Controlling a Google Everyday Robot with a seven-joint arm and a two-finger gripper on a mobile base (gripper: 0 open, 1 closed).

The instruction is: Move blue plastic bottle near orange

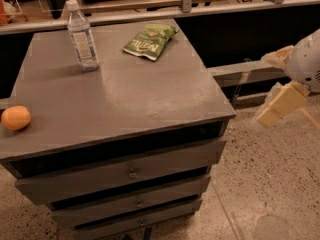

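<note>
The blue plastic bottle stands upright at the back left of the grey cabinet top; it is clear, with a white cap and a pale label. The orange lies at the left front edge of the same top, well apart from the bottle. My gripper hangs in the air to the right of the cabinet, above the height of its top and off its right edge. Its two pale fingers are spread and hold nothing. It is far from both the bottle and the orange.
A flat green snack bag lies at the back middle of the top, right of the bottle. The cabinet has three drawers on its front. A wooden shelf and dark rail run behind it. Speckled floor lies to the right.
</note>
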